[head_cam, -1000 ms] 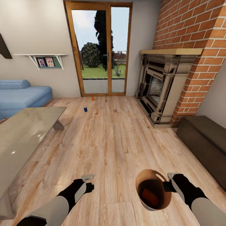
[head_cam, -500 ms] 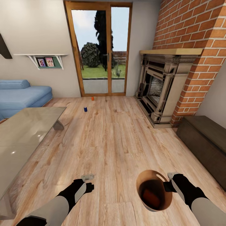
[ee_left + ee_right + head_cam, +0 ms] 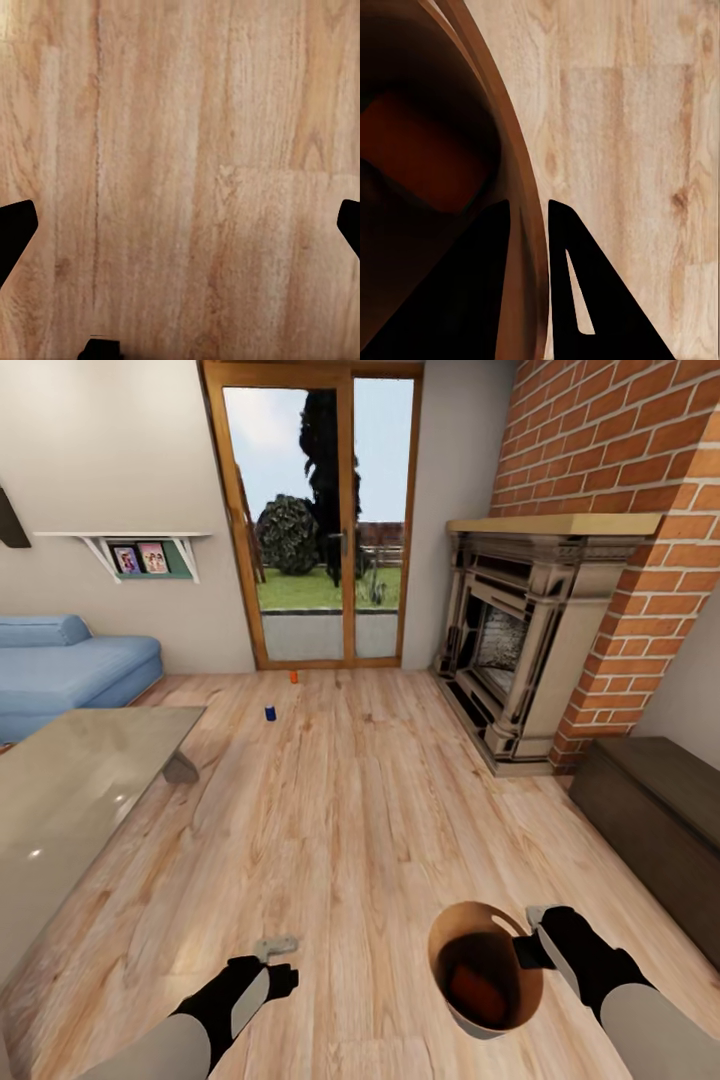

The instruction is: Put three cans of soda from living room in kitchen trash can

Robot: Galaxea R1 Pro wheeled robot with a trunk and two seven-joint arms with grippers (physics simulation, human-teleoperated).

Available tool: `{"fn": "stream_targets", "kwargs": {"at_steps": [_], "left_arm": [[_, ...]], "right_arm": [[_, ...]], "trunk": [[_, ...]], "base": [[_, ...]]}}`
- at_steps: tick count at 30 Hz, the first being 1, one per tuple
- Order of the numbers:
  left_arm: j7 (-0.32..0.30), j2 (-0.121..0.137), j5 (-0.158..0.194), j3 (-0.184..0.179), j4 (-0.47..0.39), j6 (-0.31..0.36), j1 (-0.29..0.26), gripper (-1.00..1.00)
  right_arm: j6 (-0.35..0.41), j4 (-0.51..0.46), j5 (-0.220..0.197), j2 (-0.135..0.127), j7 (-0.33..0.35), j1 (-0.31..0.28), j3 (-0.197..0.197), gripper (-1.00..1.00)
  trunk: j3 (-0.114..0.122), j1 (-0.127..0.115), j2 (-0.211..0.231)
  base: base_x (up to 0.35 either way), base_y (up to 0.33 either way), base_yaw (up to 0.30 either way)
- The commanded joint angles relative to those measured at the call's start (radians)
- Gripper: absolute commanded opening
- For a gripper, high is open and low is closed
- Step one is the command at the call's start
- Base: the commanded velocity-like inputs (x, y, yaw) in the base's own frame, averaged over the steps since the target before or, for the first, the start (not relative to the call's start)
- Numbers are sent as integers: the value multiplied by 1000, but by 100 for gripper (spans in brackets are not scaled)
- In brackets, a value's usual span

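Gripping the rim of the bin [image 3: 486, 968], the right gripper [image 3: 530, 950] has one finger inside the wall and one outside; the right wrist view shows the two dark fingers [image 3: 577, 300] pinching the wood-toned rim [image 3: 521, 225] between them. The bin hangs above the plank floor [image 3: 380, 800] with its mouth facing up, and an orange-red shape [image 3: 478, 985] lies in its dark bottom; what it is cannot be told. The left gripper [image 3: 278, 957] is spread wide and holds nothing; in the left wrist view its fingertips [image 3: 15, 232] sit at opposite edges over bare planks.

Far ahead of both grippers, two soda cans stand on the floor: the blue can [image 3: 270, 712] just past the far corner of the glass table [image 3: 80, 780], and the orange can [image 3: 294, 676] beyond it, near the glass doors [image 3: 315, 520]. A blue sofa [image 3: 70, 665] stands to the left, the fireplace [image 3: 530, 650] and brick wall [image 3: 620, 460] to the right.
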Motion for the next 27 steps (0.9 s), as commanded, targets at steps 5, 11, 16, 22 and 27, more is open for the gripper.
{"fn": "stream_targets", "kwargs": {"at_steps": [5,11,16,22,27], "left_arm": [[-3,0,1,-1,-2,-2,52,100],[-3,1,1,-2,-2,-4,53,100],[-3,1,1,-2,-4,-4,54,100],[-3,1,0,-2,-3,-4,54,100],[-3,1,1,-2,-4,-4,54,100]], "right_arm": [[7,-2,-117,2,4,-1,-1,-100],[8,-2,-118,3,4,-1,0,-100],[8,-2,-117,3,4,-1,0,-100],[9,-2,-117,3,4,-1,0,-100],[9,-2,-117,3,4,-1,0,-100]], "trunk": [[-1,0,0],[-6,0,0],[-11,0,0],[-16,0,0],[-20,0,0]], "base": [[339,0,0],[346,0,0],[348,0,0],[349,0,0],[349,0,0]]}}
